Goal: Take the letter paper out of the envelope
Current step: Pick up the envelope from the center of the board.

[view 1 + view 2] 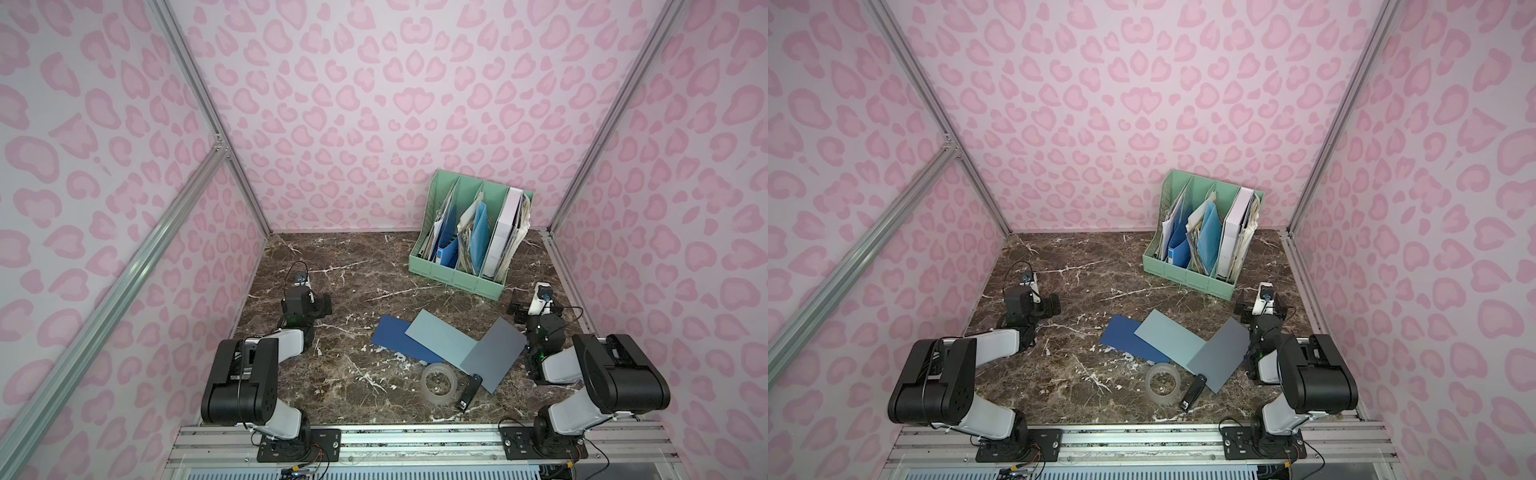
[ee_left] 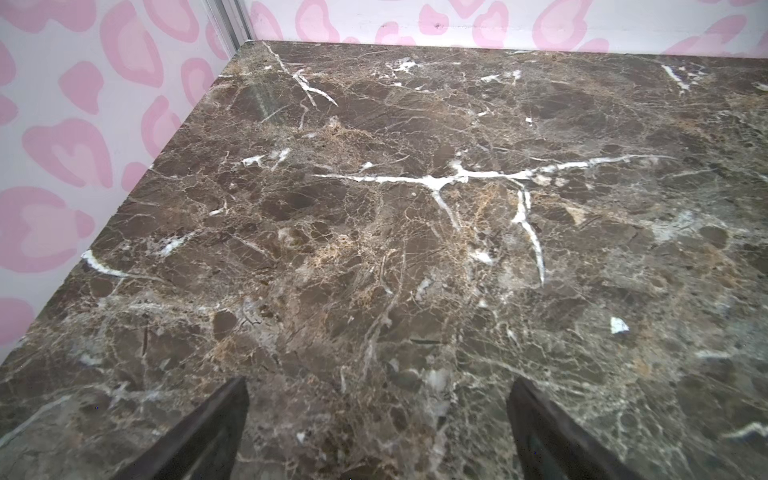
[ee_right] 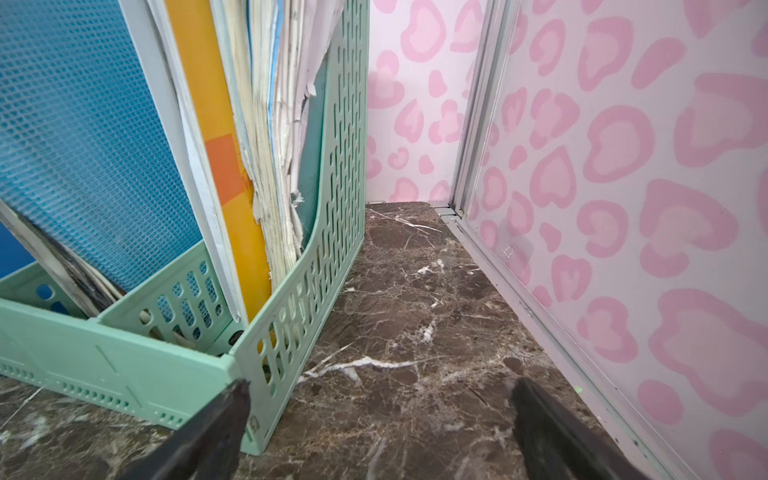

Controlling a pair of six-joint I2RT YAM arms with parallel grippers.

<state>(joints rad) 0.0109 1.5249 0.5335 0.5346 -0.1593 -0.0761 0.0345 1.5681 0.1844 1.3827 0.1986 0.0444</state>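
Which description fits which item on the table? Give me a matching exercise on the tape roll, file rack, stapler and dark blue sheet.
Things:
1. tape roll
2. file rack
3. stapler
4. dark blue sheet

Descriptions:
A. mint green, at the back, full of folders
B. partly covered by a paler blue-grey sheet
C. clear ring lying flat
D. black, next to the tape roll

Pairs: 1-C, 2-A, 3-D, 4-B.
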